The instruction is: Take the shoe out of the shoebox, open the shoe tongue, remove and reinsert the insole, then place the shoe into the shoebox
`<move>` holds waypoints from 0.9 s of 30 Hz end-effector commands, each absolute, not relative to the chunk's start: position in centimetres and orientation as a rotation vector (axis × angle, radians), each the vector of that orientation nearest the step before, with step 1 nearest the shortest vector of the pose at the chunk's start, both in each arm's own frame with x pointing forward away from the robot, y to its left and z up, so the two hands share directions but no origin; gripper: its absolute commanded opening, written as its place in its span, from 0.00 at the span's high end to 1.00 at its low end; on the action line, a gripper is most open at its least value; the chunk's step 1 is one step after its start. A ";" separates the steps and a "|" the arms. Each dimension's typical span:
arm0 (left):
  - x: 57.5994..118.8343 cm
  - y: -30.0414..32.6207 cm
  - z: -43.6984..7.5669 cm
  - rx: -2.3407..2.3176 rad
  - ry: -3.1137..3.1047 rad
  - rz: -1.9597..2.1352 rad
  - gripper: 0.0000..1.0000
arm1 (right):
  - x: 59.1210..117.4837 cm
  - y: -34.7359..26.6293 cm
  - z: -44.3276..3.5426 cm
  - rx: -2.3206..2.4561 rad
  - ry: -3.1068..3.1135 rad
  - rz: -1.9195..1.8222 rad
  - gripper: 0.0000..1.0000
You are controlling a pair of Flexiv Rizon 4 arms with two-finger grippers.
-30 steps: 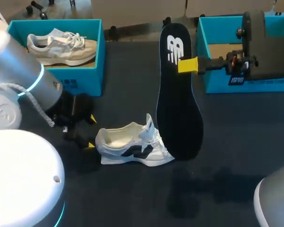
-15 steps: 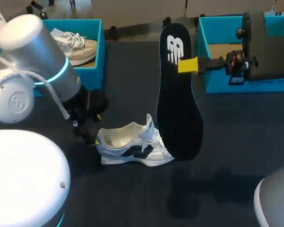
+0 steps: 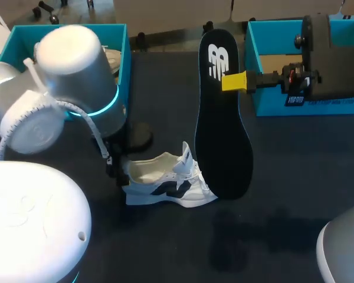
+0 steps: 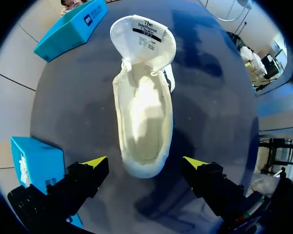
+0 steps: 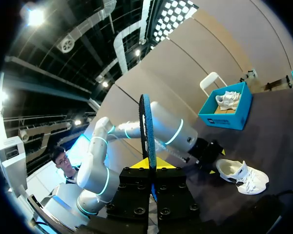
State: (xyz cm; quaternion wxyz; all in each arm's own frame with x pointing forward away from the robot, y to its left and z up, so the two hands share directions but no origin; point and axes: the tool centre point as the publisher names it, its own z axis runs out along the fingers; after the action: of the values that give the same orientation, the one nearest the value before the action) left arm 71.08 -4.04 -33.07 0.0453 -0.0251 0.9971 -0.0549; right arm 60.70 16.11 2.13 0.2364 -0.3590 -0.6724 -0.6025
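Left fingers: left gripper (image 4: 145,163) wide open, yellow tips either side of the shoe (image 4: 144,112) heel, holding nothing.
Right fingers: right gripper (image 3: 234,81) closed on the insole (image 3: 221,118) near its heel end, insole held upright, toe end down beside the shoe's toe.
Shoe: white, on its sole near the table (image 3: 295,177) middle, slightly toward the left edge.
Left wrist only: tongue (image 4: 144,36) folded out and back, shoe interior bare and pale.
Head only: left arm's dark fingers show below it; left shoebox (image 3: 115,88) at the far left corner, right shoebox (image 3: 265,100) at the far right corner.
Right wrist only: insole edge-on, a thin blade rising from between the yellow tips.
Change: left arm shifted slightly beside the shoe's heel; shoe, insole and right arm unmoved.
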 end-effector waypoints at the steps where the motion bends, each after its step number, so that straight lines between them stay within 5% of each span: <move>1: 70.9 -4.5 -33.2 -0.088 3.025 -0.093 0.00 | 60.9 16.4 2.2 -0.987 -1.845 -1.648 1.00; 27: 73.1 -6.7 -32.9 -0.151 3.050 -0.119 0.00 | 60.9 16.4 2.2 -0.987 -1.845 -1.648 1.00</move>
State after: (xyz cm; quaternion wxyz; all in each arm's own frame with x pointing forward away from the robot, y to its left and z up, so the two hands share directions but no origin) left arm 72.27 -5.78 -32.53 0.0493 -0.0487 0.9966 -0.0453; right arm 60.69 16.11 2.13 0.2364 -0.3591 -0.6724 -0.6025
